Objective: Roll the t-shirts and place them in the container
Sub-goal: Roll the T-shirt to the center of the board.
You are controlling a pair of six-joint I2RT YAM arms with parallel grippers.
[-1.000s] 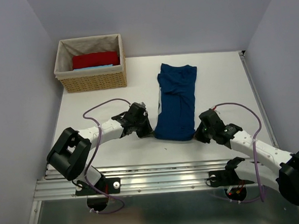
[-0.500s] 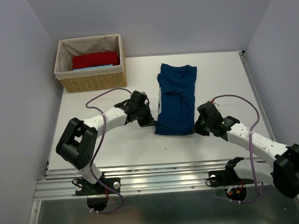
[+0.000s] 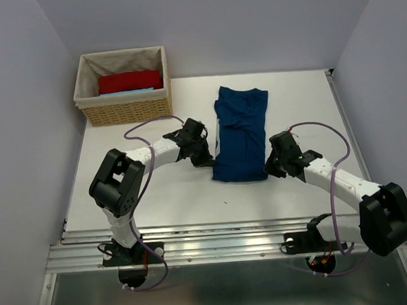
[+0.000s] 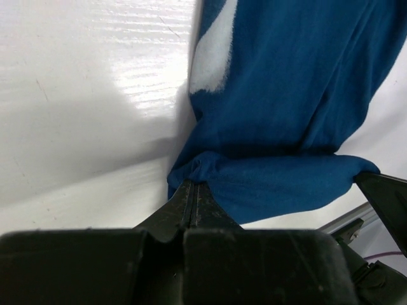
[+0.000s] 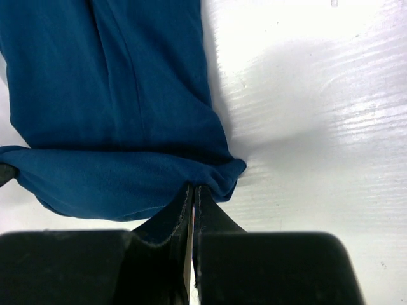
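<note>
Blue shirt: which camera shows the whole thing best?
The top camera: the blue shirt lies there in full, from far end to rolled near end. The left wrist camera shows only its near end, pinched at one corner by the left gripper; the right wrist camera shows the other corner in the right gripper.

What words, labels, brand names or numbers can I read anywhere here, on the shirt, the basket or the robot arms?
No text can be read in any view.
navy-blue t-shirt: plain cloth, no print or tag showing.
wicker basket: no label; the red cloth inside is plain.
left arm and right arm: no readable marking; anything on them is too small to make out.
</note>
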